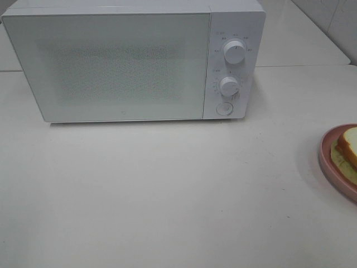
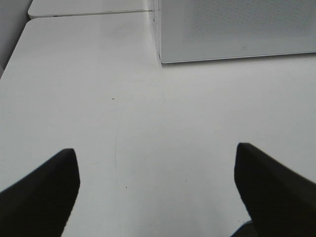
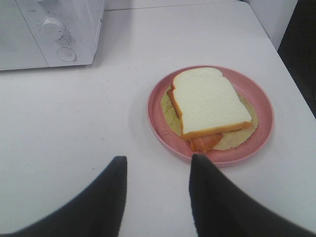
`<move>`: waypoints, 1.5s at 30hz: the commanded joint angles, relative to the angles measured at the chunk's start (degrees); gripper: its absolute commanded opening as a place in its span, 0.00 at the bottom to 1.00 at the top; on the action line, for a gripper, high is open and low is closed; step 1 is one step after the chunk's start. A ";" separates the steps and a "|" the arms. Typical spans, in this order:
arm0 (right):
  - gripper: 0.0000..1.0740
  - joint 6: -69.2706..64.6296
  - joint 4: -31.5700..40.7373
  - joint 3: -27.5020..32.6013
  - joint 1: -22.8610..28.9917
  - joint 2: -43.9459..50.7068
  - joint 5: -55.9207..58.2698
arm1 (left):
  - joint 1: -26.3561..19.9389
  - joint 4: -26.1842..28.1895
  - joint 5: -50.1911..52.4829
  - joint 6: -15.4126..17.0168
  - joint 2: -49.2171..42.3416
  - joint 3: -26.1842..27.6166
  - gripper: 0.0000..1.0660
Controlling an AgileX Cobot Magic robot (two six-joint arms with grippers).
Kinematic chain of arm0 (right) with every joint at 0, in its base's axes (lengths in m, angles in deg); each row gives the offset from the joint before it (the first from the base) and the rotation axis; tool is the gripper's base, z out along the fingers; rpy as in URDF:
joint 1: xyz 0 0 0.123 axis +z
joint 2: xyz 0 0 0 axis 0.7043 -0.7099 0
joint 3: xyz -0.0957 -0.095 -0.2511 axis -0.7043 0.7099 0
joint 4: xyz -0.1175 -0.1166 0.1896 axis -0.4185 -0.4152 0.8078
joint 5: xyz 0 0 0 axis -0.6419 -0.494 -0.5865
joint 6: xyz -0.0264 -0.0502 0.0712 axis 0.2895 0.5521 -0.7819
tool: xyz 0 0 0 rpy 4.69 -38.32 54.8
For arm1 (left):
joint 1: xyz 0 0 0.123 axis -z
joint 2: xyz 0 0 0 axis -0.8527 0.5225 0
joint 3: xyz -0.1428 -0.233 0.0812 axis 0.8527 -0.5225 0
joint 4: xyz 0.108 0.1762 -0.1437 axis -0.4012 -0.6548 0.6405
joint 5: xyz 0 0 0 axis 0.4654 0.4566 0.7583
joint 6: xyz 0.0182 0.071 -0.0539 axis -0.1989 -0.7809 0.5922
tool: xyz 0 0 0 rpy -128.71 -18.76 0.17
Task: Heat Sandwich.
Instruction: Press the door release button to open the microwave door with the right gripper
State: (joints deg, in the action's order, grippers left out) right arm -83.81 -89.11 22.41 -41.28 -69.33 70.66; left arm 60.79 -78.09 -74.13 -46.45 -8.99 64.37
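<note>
The sandwich (image 1: pixel 348 146) is pale white bread with a golden crust and an orange filling, lying on a round pink plate (image 1: pixel 326 153) at the table's right edge. The white microwave (image 1: pixel 111 61) stands at the back with its door closed. Neither gripper shows in the high view. In the right wrist view my right gripper (image 3: pixel 159 157) hangs open just short of the plate (image 3: pixel 154 111), nothing between its black fingers, with the sandwich (image 3: pixel 210 101) beyond them. My left gripper (image 2: pixel 155 148) stands wide open over bare table, in front of the microwave's lower corner (image 2: pixel 237 29).
The microwave's panel on its right side carries two round knobs (image 1: pixel 235 51) (image 1: pixel 228 85) and a round button (image 1: pixel 224 108). A seam between table tops runs behind the microwave. The white table (image 1: pixel 167 195) stretches in front of it.
</note>
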 commanded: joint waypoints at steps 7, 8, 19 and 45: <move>0.39 -0.06 -0.17 0.17 0.00 1.49 -0.17 | 0.00 0.17 0.69 0.06 -1.26 -0.17 0.74; 0.39 -0.06 -0.17 0.17 0.00 1.49 -0.17 | 0.00 0.17 0.69 0.06 -1.26 -0.17 0.74; 0.39 -0.06 -0.17 0.17 0.00 1.49 -0.17 | 0.00 0.17 0.69 0.06 -1.26 -0.17 0.74; 0.74 0.57 0.52 0.17 0.00 1.49 -0.23 | 0.00 0.11 0.69 0.06 -1.26 -0.17 0.74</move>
State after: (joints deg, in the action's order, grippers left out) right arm -83.70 -88.71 22.41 -41.28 -69.33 70.66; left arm 60.79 -78.09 -74.13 -46.45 -8.99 64.37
